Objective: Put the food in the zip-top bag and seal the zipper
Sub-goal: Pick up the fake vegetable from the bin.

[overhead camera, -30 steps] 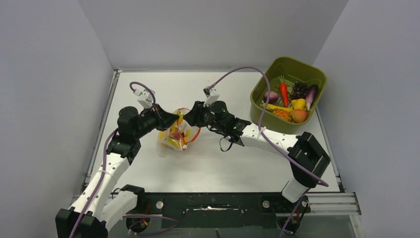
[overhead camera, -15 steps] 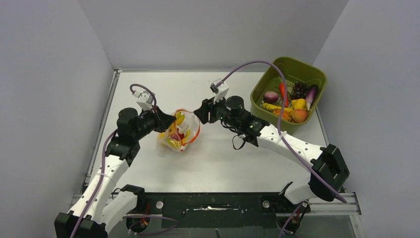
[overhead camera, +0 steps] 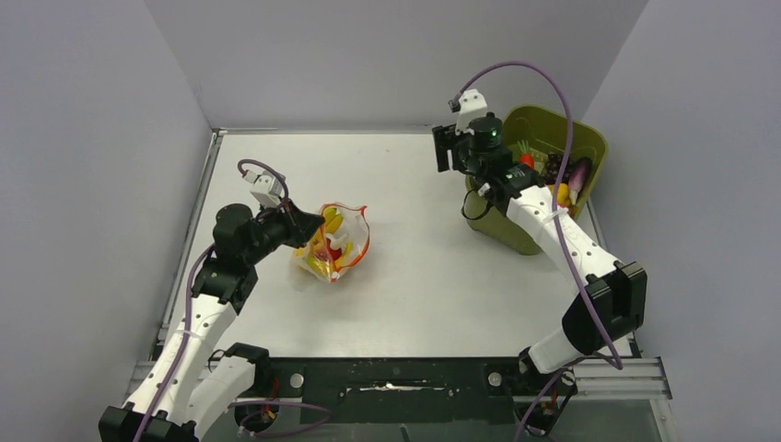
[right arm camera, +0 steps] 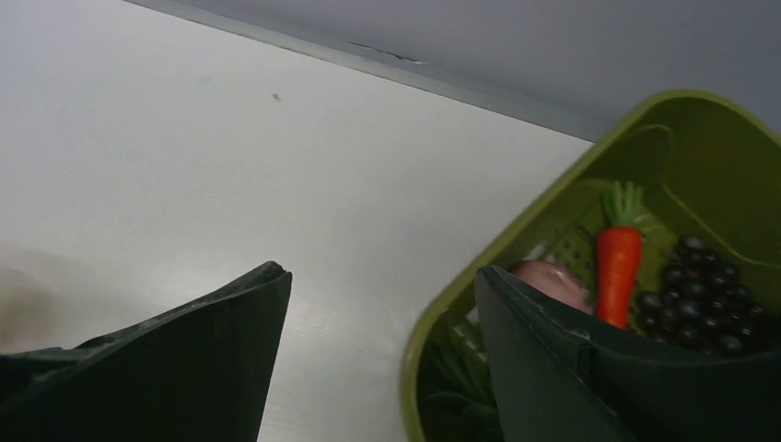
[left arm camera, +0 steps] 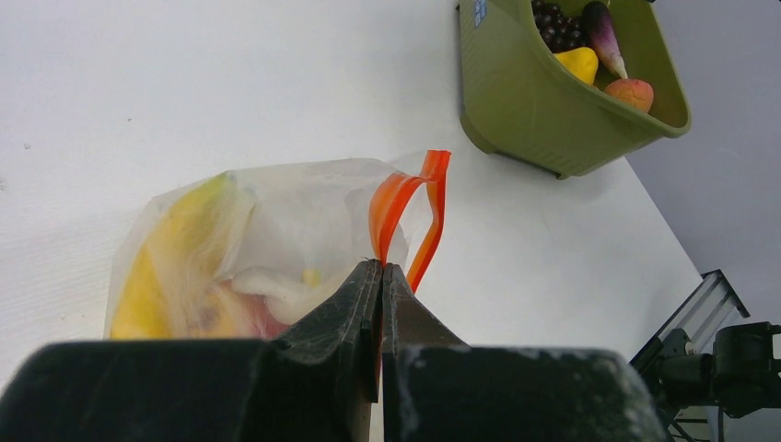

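Observation:
The zip-top bag (overhead camera: pixel 333 244) lies left of the table's middle with yellow, red and white toy food inside; it also shows in the left wrist view (left arm camera: pixel 267 249). Its mouth stands open, edged by the orange-red zipper (overhead camera: pixel 366 238), which loops up in the left wrist view (left arm camera: pixel 405 198). My left gripper (overhead camera: pixel 308 227) is shut on the zipper strip at the bag's left edge (left arm camera: pixel 380 267). My right gripper (overhead camera: pixel 444 150) is open and empty, hovering over the left rim of the olive-green bin (overhead camera: pixel 493 221). More food sits in that bin: a carrot (right arm camera: pixel 617 261), dark grapes (right arm camera: pixel 705 290), a peach (left arm camera: pixel 630 92).
The olive-green bin (right arm camera: pixel 516 239) stands at the back right corner, near the right table edge. Grey walls close the back and both sides. A purple cable (overhead camera: pixel 530 74) arcs above the right arm. The metal rail (overhead camera: pixel 608 373) runs along the near edge.
My right gripper has let go of the bag's mouth and swung right and back, from beside the bag to over the bin's left rim. The left gripper kept its hold; the bag's mouth stays open.

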`<control>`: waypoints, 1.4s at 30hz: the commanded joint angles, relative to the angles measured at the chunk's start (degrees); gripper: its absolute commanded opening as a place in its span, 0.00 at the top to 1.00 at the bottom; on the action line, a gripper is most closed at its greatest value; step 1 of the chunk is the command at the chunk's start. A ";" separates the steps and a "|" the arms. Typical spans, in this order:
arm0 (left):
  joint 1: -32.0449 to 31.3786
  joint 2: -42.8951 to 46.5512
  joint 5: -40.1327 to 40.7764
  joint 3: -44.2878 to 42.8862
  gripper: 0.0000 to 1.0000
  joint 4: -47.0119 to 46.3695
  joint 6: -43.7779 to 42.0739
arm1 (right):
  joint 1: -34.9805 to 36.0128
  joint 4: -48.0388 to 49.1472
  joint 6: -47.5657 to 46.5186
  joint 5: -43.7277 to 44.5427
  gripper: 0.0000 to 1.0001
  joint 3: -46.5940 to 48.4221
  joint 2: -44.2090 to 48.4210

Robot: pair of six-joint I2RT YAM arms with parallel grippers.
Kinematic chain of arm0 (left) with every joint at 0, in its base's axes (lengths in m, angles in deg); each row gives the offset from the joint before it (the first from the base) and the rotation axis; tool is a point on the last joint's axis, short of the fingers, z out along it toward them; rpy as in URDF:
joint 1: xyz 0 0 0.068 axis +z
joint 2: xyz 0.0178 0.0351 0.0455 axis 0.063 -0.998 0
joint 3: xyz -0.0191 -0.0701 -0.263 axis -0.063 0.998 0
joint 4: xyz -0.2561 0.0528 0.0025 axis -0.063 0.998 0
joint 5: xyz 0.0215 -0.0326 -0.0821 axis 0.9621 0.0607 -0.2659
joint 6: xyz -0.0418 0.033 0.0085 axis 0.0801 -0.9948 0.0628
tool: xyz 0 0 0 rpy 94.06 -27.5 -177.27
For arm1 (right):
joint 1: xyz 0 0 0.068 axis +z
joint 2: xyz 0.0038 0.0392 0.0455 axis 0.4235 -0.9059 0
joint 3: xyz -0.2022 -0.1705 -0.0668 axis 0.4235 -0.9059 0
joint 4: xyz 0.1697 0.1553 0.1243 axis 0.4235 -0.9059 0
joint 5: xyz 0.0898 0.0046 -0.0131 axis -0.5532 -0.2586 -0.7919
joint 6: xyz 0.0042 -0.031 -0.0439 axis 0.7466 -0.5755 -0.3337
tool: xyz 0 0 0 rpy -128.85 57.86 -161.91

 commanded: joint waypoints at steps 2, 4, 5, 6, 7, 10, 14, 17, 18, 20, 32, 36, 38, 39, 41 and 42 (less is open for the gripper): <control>0.07 0.70 -0.02 -0.02 1.00 -2.09 -0.50 | -8.03 -7.24 -7.30 8.67 0.24 6.49 -3.36; 0.07 0.97 0.11 -0.10 1.00 -1.86 -0.73 | -11.76 -9.37 -7.83 8.98 0.23 8.64 -5.08; 0.13 1.17 0.35 -0.19 1.00 -1.81 -0.86 | -13.76 -9.86 -8.19 7.98 0.23 9.24 -5.79; 0.13 1.48 0.57 -0.20 1.00 -1.76 -0.98 | -15.53 -10.23 -8.39 6.46 0.24 9.93 -6.56; 0.27 1.66 0.77 -0.20 1.00 -1.61 -1.23 | -17.19 -10.66 -8.65 5.37 0.28 10.39 -7.40; 0.34 2.02 1.53 -0.42 1.00 -0.78 -1.89 | -20.52 -10.11 -9.48 3.66 0.36 10.79 -9.89; 0.43 2.28 1.32 -0.37 1.00 -0.80 -1.93 | -23.73 -8.32 -10.61 2.19 0.43 11.86 -14.40; 0.37 2.39 1.04 -0.19 1.00 -0.76 -1.93 | -24.94 -7.86 -11.55 2.34 0.47 13.81 -18.15; 0.37 2.42 1.03 -0.09 1.00 -0.75 -1.86 | -25.23 -8.00 -11.85 2.67 0.48 14.76 -19.39; 0.34 2.53 1.19 -0.05 1.00 -0.67 -1.84 | -25.91 -6.84 -12.75 3.44 0.49 16.04 -21.56; 0.49 1.90 2.42 -0.40 1.00 -0.14 -2.61 | -32.23 -5.86 -9.01 -9.32 0.46 25.25 -33.17; 0.61 2.13 2.87 -0.45 1.00 0.00 -2.80 | -32.70 -5.16 -9.07 -11.61 0.43 26.34 -35.57; 0.58 2.26 2.96 -0.42 1.00 0.12 -2.81 | -32.93 -5.09 -9.25 -11.12 0.43 26.98 -36.95; 0.58 2.39 2.91 -0.41 1.00 0.19 -2.81 | -33.17 -4.75 -9.26 -10.81 0.42 27.13 -37.42; 0.57 2.54 3.06 -0.38 1.00 0.13 -2.88 | -33.66 -4.19 -9.27 -10.59 0.41 27.53 -38.47; 0.57 2.61 3.12 -0.31 1.00 0.20 -2.89 | -33.87 -3.89 -9.26 -10.59 0.41 27.80 -39.01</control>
